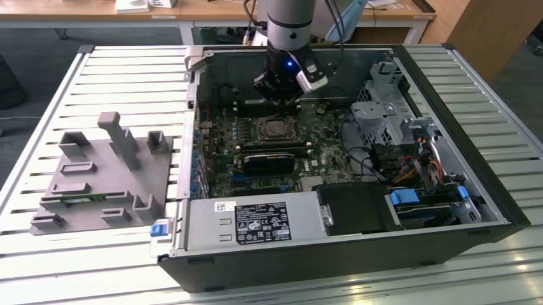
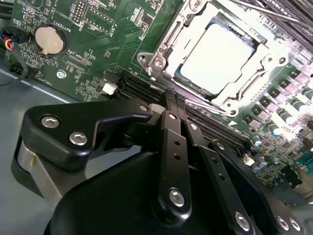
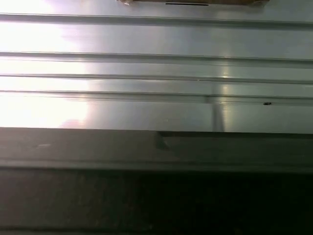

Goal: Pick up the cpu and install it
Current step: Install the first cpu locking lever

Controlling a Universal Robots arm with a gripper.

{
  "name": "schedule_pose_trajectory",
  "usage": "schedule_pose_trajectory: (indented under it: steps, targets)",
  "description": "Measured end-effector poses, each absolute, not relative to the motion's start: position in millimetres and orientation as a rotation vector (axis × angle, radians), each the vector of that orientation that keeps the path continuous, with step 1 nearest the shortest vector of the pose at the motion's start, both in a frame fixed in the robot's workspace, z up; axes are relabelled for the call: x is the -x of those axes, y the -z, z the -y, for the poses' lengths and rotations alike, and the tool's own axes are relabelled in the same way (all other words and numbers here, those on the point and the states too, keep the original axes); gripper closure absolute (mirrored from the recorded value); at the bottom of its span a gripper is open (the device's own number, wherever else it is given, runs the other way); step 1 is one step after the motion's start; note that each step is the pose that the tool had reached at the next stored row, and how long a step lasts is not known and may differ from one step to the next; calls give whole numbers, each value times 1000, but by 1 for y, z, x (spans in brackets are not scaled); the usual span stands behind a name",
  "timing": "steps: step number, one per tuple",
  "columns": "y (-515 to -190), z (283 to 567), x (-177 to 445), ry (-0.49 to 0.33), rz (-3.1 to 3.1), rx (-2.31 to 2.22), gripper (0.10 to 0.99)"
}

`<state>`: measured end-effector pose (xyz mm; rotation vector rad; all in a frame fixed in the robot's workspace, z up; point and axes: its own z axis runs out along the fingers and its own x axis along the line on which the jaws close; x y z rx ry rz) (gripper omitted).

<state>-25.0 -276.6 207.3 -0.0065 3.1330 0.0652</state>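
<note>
Second wrist view: cpu (image 2: 218, 61) lies flat inside the socket frame (image 2: 161, 54) on the motherboard (image 2: 88, 49), silvery top showing, retention bracket around it. Gripper (image 2: 172, 98) fingers appear pressed together with nothing between them, tips just short of the socket's near edge, apart from the chip. A round coin cell (image 2: 49, 39) sits well to one side of the socket. Exterior view: gripper (image 1: 278, 96) hangs inside the open computer case (image 1: 475, 210), just beyond the socket (image 1: 276, 130) toward the case's back wall; grey fixture tray (image 1: 102, 178) rests outside on the slatted table (image 1: 51, 95), well apart from the socket. Judgement: chip looks seated already; good practice here is keeping the fingers clear of the bracket and checking the chip sits level all round.
</note>
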Motion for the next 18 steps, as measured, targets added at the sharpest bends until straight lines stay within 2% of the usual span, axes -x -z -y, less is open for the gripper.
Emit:
schedule_pose_trajectory:
  steps: [18]
  targets:
    - [-201,277,24,-61,-3133,7,980]
